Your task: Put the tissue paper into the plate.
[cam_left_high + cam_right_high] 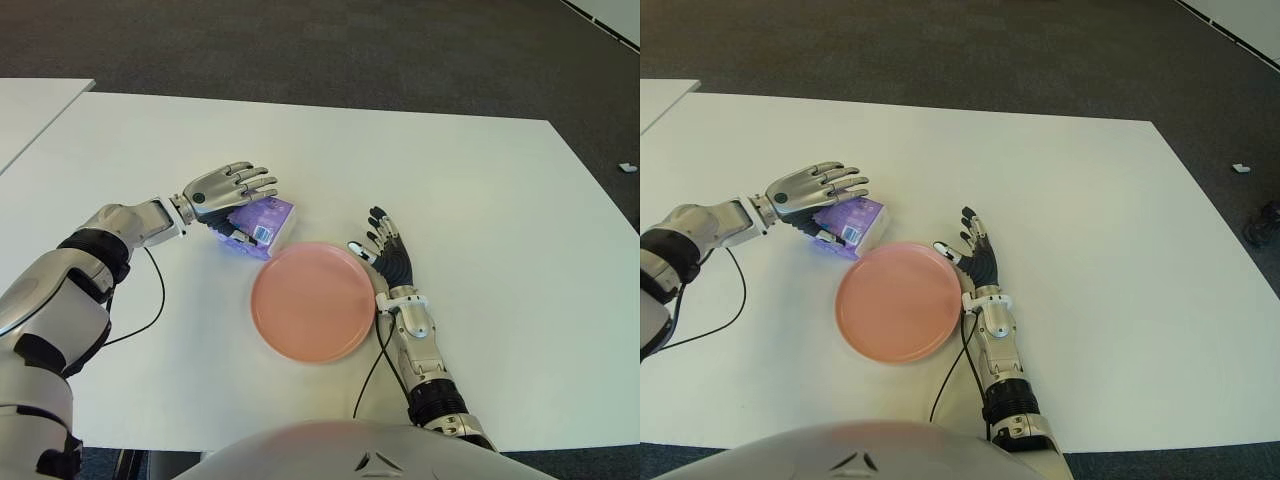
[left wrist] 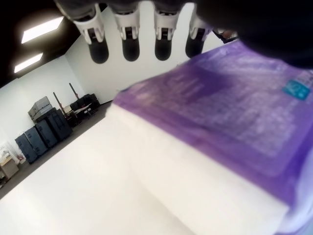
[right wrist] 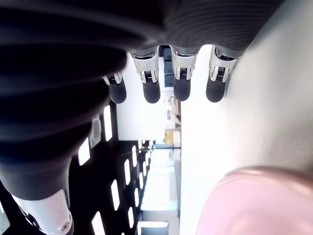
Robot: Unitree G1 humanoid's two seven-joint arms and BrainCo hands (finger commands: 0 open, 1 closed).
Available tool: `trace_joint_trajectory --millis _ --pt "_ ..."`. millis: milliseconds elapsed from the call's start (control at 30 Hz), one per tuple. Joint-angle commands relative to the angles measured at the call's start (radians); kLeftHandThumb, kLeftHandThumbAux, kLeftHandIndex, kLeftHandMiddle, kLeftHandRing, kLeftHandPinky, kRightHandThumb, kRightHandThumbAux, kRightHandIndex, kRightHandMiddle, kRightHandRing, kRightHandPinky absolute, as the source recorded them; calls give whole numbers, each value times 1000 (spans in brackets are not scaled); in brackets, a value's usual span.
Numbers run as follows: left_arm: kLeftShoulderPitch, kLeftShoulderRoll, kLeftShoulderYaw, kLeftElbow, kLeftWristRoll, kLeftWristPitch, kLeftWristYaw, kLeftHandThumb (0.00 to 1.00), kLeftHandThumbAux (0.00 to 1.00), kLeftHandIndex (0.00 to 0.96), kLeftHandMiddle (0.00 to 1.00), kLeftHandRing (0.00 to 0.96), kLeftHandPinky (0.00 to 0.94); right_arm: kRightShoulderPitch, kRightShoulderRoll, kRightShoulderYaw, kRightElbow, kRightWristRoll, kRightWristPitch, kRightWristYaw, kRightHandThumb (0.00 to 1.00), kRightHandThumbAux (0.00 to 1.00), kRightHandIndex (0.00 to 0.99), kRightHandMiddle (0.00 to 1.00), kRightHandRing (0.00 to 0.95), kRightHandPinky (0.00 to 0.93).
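Note:
The tissue paper is a purple plastic-wrapped pack [image 1: 268, 220] lying on the white table [image 1: 480, 190], just beyond the far-left rim of the plate. The pink round plate [image 1: 313, 302] sits empty in front of me. My left hand [image 1: 228, 188] hovers over the pack's left end, palm down, fingers [image 2: 131, 46] stretched straight out above the pack [image 2: 230, 112] rather than curled around it. My right hand [image 1: 388, 255] shows beside the plate's right rim, fingers [image 3: 182, 88] extended and holding nothing, with the plate's edge [image 3: 254, 200] close by.
A second white table [image 1: 30, 110] stands to the far left across a narrow gap. Dark carpet [image 1: 350, 50] lies beyond the table's far edge. Black cables [image 1: 150, 310] trail from both forearms across the tabletop.

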Motion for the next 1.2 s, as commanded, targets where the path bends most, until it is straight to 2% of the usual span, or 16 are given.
trace_joint_trajectory --millis 33,167,433,600,900,1200 --pt "11 -24 -52 37 15 -34 -81 314 165 0 0 0 0 84 -8 -10 51 10 56 4 57 738 0 18 21 44" --pt "4 -21 -64 44 5 -53 -126 333 163 0 0 0 0 90 -9 -9 40 8 60 3 55 736 0 17 19 41" --pt "-17 0 -73 43 -42 -123 -277 356 159 0 0 0 0 96 -12 -8 27 9 72 10 44 745 0 19 20 46" --pt "-14 15 -54 31 -88 -152 -346 364 148 0 0 0 0 97 -13 -9 23 11 79 15 38 746 0 19 20 43" --pt "4 48 -25 -8 -144 -168 -407 367 128 0 0 0 0 100 -13 -8 15 13 86 28 37 737 0 23 25 51" --pt "30 120 44 -119 -206 -190 -475 339 123 0 0 0 0 101 -14 -7 11 18 92 39 41 725 0 26 29 50"
